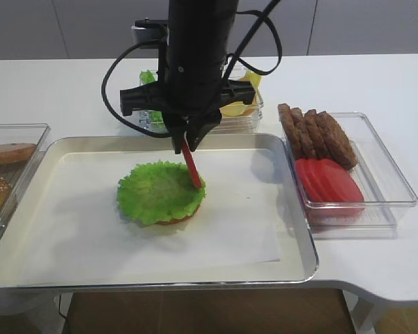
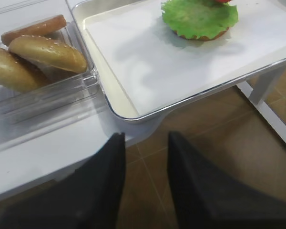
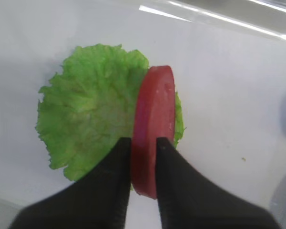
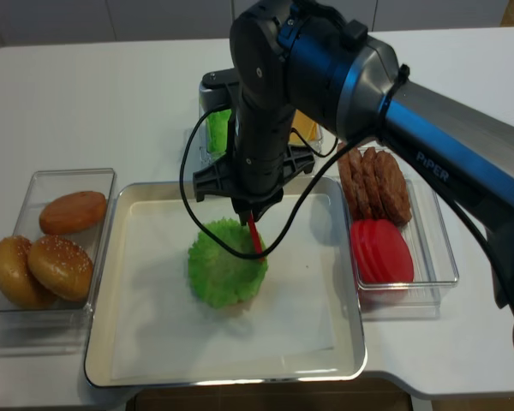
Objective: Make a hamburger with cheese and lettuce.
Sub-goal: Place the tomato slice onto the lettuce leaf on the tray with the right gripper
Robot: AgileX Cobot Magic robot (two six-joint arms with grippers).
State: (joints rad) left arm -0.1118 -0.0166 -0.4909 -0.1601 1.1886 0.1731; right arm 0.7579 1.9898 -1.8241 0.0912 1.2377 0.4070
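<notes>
Tomato slice (image 3: pixel 154 143), smooth red disc, stands on edge, pinched by right pincer (image 3: pixel 144 148) over the right rim of the hamburger (image 1: pixel 161 193). Ruffled lettuce (image 3: pixel 93 107) caps the bun at the centre of the steel tray (image 1: pixel 303 236), bare paper all round. Left pincer (image 2: pixel 142 143) half open off the worktop's near-left edge. Cheese (image 1: pixel 240 104) in the far bin.

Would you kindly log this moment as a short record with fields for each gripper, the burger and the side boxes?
right gripper: holds a tomato slice on edge, its lower rim on the lettuce
left gripper: half open, empty, off the table's edge
hamburger: bun base under lettuce, on the tray; no cheese on it
left box: buns
right box: patties, tomato slices
</notes>
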